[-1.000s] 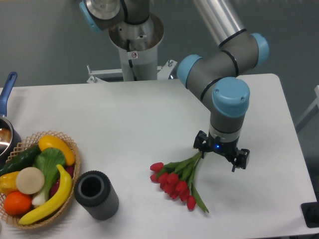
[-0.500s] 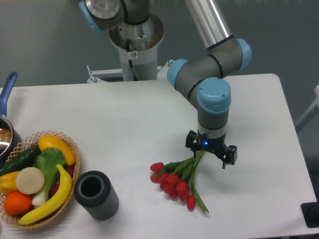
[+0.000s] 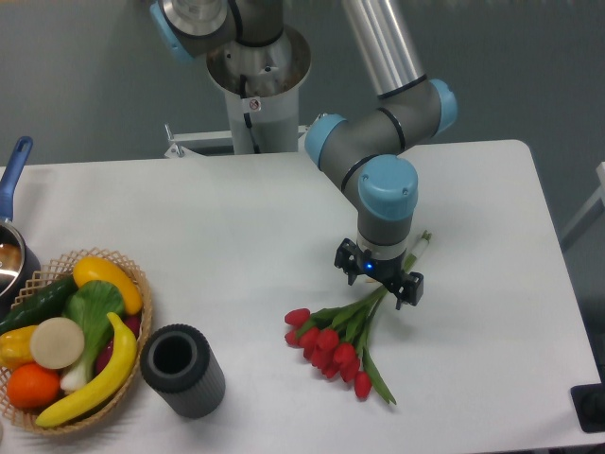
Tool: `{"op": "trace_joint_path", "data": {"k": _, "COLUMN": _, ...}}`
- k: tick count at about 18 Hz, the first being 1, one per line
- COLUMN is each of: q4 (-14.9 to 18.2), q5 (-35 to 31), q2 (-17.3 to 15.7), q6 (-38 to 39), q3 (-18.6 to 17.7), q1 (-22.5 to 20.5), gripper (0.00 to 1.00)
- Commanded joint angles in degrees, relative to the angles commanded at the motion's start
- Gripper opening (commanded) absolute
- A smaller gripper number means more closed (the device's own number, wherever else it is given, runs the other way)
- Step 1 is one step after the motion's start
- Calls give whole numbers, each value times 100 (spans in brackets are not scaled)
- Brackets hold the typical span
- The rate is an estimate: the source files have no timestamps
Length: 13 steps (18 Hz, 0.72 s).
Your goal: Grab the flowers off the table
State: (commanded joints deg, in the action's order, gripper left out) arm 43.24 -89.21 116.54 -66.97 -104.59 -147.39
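Observation:
The flowers [image 3: 333,342], a bunch of red tulip buds with green stems and leaves, lie on the white table [image 3: 236,236] right of centre. The buds point toward the front left, and the stem ends [image 3: 421,244] reach out to the back right. My gripper [image 3: 379,278] points straight down over the middle of the stems. It is open, with one finger on each side of the stems, low near the tabletop. It hides the part of the stems under it. I cannot tell whether the fingers touch the stems.
A wicker basket [image 3: 132,312] of toy fruit and vegetables sits at the front left. A dark cylindrical cup [image 3: 181,370] lies next to it. A pot with a blue handle [image 3: 11,175] is at the left edge. The arm's base [image 3: 255,76] stands at the back.
The gripper has moved left and slightly back, from beside the stem ends to straddling the stems. The flowers have not moved.

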Motion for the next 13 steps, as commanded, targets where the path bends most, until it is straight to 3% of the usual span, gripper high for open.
{"op": "trace_joint_path", "data": {"k": 1, "q4": -9, "q5": 0, "q2": 35, "q6": 0, "q3": 0, "q1": 0, "gripper": 94}}
{"op": "trace_joint_path", "data": {"k": 3, "q4": 0, "q5": 0, "q2": 62, "q6": 9, "q3": 35, "q1": 9, "gripper": 58}}
{"op": "trace_joint_path", "data": {"k": 4, "q4": -9, "q5": 9, "q2": 79, "q6": 17, "q3": 52, "q1": 9, "gripper": 49}}
{"op": "trace_joint_path", "data": {"k": 6, "q4": -17, "q5": 9, "q2": 167, "q6": 35, "q3": 122, "q1": 9, "gripper": 47}}
{"op": "trace_joint_path", "data": {"k": 7, "q4": -18, "q5": 9, "q2": 202, "q6": 44, "q3": 175, "q1": 9, "gripper": 41}}
{"op": "trace_joint_path", "data": {"k": 10, "q4": -9, "q5": 18, "q2": 211, "q6": 35, "q3": 184, "q1": 18, "gripper": 8}}
{"op": "trace_joint_path", "data": {"k": 13, "q4": -26, "q5": 53, "q2": 220, "q6": 53, "q3": 211, "q1": 18, "gripper": 0}}
